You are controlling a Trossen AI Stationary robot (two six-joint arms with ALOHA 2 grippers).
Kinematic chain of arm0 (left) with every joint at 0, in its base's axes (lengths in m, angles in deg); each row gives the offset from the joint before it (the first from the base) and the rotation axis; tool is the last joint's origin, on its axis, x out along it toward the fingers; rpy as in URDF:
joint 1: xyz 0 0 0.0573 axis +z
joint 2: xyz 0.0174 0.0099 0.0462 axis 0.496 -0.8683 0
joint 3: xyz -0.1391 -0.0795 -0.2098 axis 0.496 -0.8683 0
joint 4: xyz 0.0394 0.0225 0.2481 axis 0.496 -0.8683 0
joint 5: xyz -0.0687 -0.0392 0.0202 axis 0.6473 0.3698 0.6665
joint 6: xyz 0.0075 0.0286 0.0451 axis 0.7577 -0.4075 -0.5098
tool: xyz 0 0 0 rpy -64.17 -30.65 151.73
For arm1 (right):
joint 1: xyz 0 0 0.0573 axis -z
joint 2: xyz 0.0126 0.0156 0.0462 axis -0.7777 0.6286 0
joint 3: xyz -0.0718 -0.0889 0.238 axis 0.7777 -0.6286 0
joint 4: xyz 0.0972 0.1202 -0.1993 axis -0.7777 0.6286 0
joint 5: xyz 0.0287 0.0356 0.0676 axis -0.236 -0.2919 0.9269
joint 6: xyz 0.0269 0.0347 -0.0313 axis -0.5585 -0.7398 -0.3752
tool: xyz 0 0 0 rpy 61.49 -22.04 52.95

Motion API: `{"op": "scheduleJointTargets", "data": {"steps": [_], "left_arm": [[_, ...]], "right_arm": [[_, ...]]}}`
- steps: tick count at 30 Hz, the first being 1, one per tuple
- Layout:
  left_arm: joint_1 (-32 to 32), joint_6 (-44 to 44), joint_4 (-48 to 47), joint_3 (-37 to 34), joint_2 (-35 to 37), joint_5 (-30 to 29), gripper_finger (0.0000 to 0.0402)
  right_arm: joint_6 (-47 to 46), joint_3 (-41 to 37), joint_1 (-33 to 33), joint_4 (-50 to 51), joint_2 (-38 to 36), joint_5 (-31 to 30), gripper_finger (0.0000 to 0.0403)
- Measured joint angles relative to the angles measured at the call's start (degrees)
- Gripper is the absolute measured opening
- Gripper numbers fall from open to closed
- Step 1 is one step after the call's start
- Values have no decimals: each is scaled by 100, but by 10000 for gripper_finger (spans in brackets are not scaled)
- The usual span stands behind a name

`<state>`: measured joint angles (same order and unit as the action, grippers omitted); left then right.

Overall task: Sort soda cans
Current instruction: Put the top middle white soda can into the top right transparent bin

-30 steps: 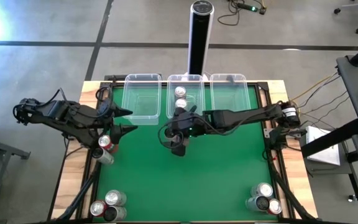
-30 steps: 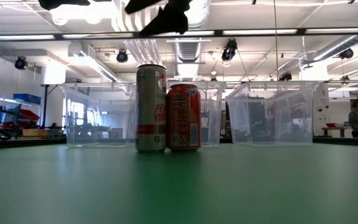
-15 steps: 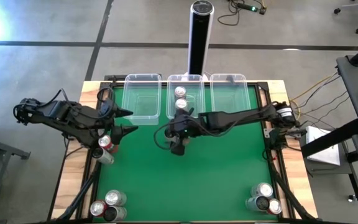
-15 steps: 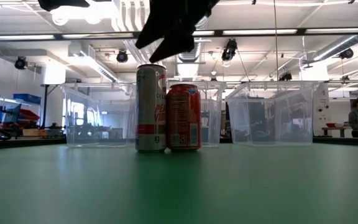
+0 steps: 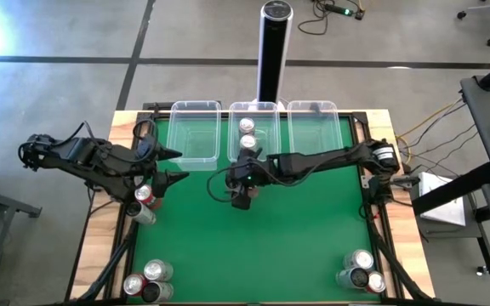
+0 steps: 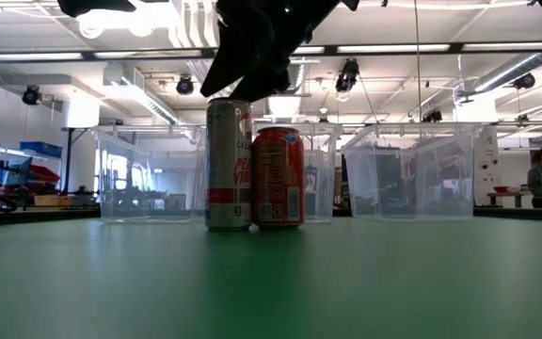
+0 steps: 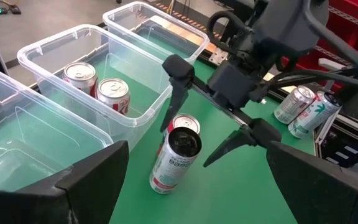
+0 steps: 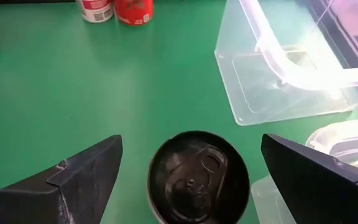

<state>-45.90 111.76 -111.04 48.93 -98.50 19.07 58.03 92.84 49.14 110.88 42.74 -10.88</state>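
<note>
A tall silver-white soda can [image 7: 176, 158] with a dark top [image 8: 197, 177] stands on the green mat, a red can [image 6: 278, 177] touching its side. My right gripper [image 7: 188, 146] hangs open just over the tall can's top, one finger on either side, touching nothing. My left gripper [image 5: 173, 164] waits open near the table's left edge, with two cans [image 5: 145, 202] close by. Two more cans [image 7: 96, 82] stand in the middle tub [image 5: 253, 127].
Three clear tubs stand in a row at the far edge: left [image 5: 196, 132], middle, right [image 5: 313, 127]. A black post [image 5: 275, 51] rises behind them. Can clusters sit at the near left [image 5: 147, 282] and near right [image 5: 360, 272] corners.
My right gripper has come down from above onto the level of the tall can's top and shifted slightly toward the far edge, staying open. The cans have not moved.
</note>
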Motion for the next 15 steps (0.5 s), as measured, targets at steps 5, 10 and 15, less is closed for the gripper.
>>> {"op": "scheduleJointTargets", "data": {"steps": [5,10,15], "left_arm": [[0,4,0,0,-13,-2,366],[0,-2,0,0,-11,-4,366],[0,-10,0,0,-11,-7,366]], "right_arm": [[-197,0,88,-3,2,56,380],[-180,-114,83,-6,0,71,380],[-217,-355,98,3,0,73,380]]}}
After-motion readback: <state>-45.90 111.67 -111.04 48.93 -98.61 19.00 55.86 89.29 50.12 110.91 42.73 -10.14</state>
